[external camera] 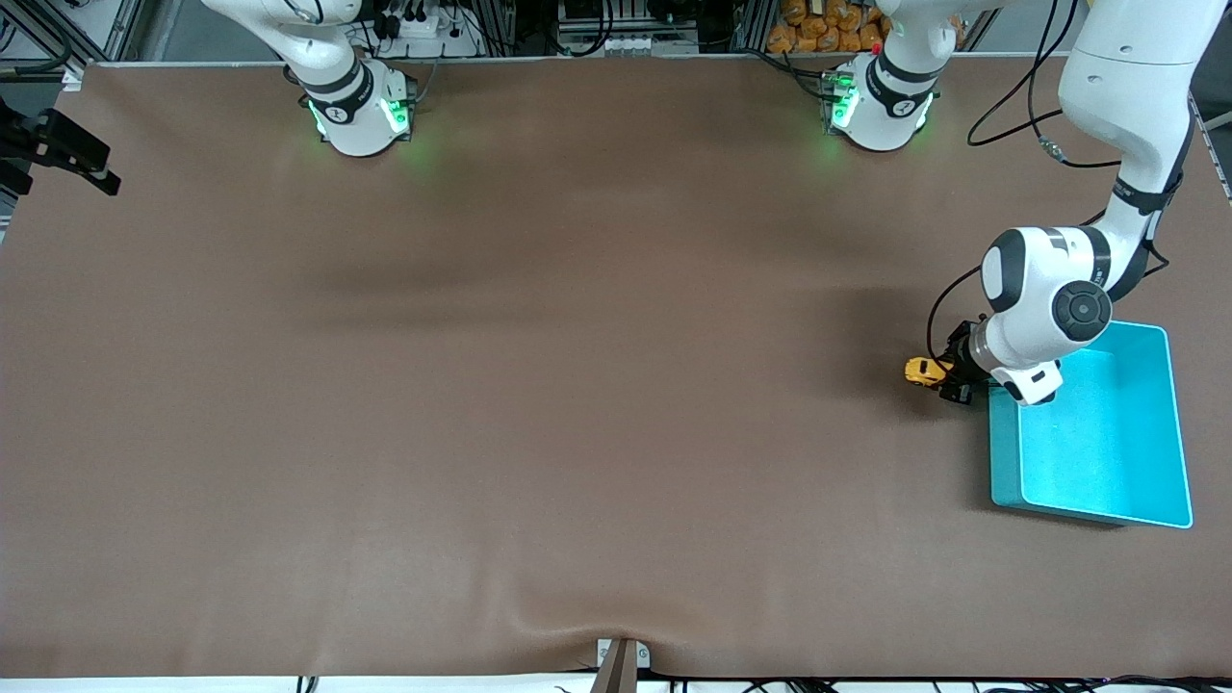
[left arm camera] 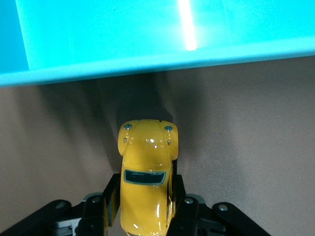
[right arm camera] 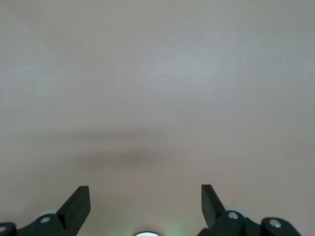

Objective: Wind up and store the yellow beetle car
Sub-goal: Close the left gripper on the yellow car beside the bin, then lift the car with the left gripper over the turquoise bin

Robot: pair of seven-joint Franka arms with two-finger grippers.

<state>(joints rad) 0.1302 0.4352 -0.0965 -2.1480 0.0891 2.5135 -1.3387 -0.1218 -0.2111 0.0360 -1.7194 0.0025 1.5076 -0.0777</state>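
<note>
i see a wide brown table (external camera: 539, 385) from a high camera that faces my two robot arms. their white bases stand along the top edge of the scene, each lit with a green glow.

the left arm reaches down to its own end of the table. its gripper (external camera: 948, 377) is low at the tabletop, just beside a teal bin (external camera: 1004, 452). the jaws are closed on the yellow beetle car (external camera: 921, 371), pressing its two sides. in the front view the car shows as a small yellow shape poking out from the black fingers, next to the bin's wall that faces the right arm's end of the table. i cannot tell whether its wheels touch the table.

in the left wrist view the yellow beetle car (left arm camera: 146, 179) fills the lower middle, rounded body and dark window plain to see, with a black finger (left arm camera: 109, 202) tight against each flank. its nose points toward the teal bin (left arm camera: 162, 61), whose rim runs across the scene just past the car. the car is outside the bin, not in it.

the right arm waits. in the front view its base, lower links and black gripper show. the right wrist view shows the right gripper (right arm camera: 145, 206) over bare brown table, its two black fingertips wide apart with nothing between them.
</note>
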